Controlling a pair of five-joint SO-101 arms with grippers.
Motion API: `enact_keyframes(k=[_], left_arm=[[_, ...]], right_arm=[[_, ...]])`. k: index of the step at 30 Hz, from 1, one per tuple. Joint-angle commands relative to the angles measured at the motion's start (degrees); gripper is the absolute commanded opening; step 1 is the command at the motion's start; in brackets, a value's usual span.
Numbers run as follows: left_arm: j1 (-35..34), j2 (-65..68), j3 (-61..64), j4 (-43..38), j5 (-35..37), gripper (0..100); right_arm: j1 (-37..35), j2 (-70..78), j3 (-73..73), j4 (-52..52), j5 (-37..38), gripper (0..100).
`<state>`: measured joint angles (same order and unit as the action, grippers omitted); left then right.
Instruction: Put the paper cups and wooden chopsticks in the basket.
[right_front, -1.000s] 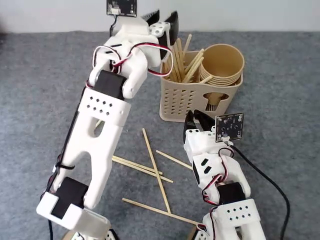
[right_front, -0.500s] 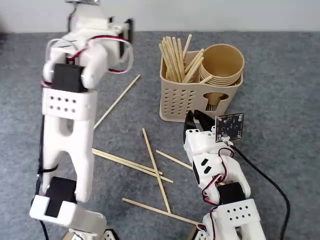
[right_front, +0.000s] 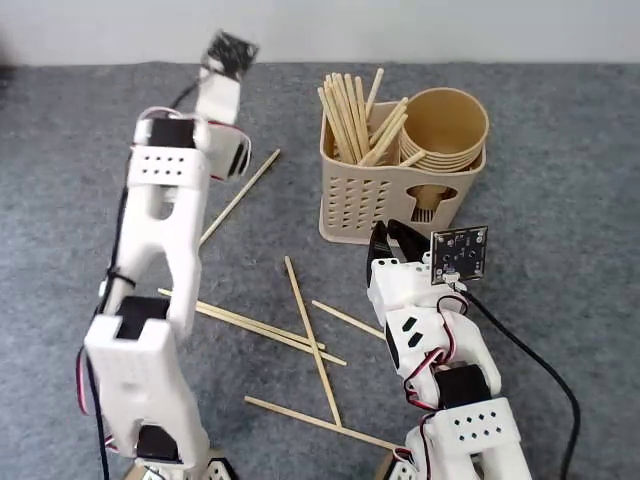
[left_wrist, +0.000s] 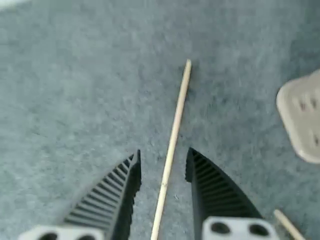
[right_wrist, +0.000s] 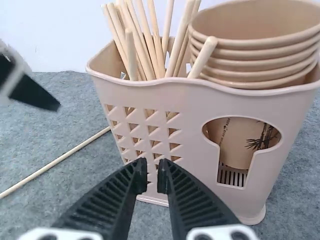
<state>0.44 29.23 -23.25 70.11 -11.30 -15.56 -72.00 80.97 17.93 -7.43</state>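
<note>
The beige basket (right_front: 372, 203) holds a stack of paper cups (right_front: 446, 132) and several upright wooden chopsticks (right_front: 348, 112). My left gripper (left_wrist: 164, 156) is open low over the carpet, one finger on each side of a loose chopstick (left_wrist: 174, 134) without touching it. That chopstick (right_front: 240, 195) lies slanted left of the basket, beside my left arm (right_front: 165, 230). My right gripper (right_front: 395, 232) sits just in front of the basket (right_wrist: 200, 115), shut with nothing in it (right_wrist: 151, 167). More loose chopsticks (right_front: 310, 335) lie on the carpet between the arms.
Grey carpet covers the table. The basket corner (left_wrist: 304, 120) is close to the left gripper's side. Crossed chopsticks (right_front: 255, 325) and another (right_front: 320, 422) lie near the front, close to the right arm's base (right_front: 460, 420).
My left arm has swung away from over the basket to the left and come down over the slanted chopstick, which its body hid before. The right arm has not moved.
</note>
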Motion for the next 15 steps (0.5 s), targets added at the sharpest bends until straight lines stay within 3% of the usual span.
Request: enact_keyframes(k=[1, 15], left_arm=[[0.9, 4.6, -2.9, 0.0, -2.5, 14], [0.8, 26.0, -19.9, 0.3, -2.9, 13]], right_arm=[[0.5, 0.2, -0.6, -1.0, 0.0, 5.3], [0.4, 0.2, -0.6, -1.0, 0.0, 5.3]])
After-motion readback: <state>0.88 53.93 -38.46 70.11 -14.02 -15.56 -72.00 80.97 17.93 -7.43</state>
